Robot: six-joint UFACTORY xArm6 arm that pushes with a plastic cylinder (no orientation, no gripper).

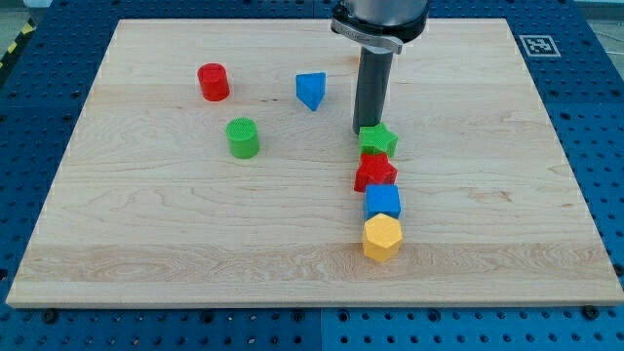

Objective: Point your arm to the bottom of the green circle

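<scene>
The green circle [243,137] stands left of the board's middle. My tip [367,131] is far to its right, touching the top edge of the green star [378,140]. A red circle [214,82] stands above and left of the green circle. A blue triangle [311,91] lies above and right of it.
Below the green star a column runs down: a red star [375,172], a blue cube [382,202] and a yellow hexagon [382,237]. The wooden board [146,234] lies on a blue perforated table. A fiducial tag [537,45] sits at the board's top right corner.
</scene>
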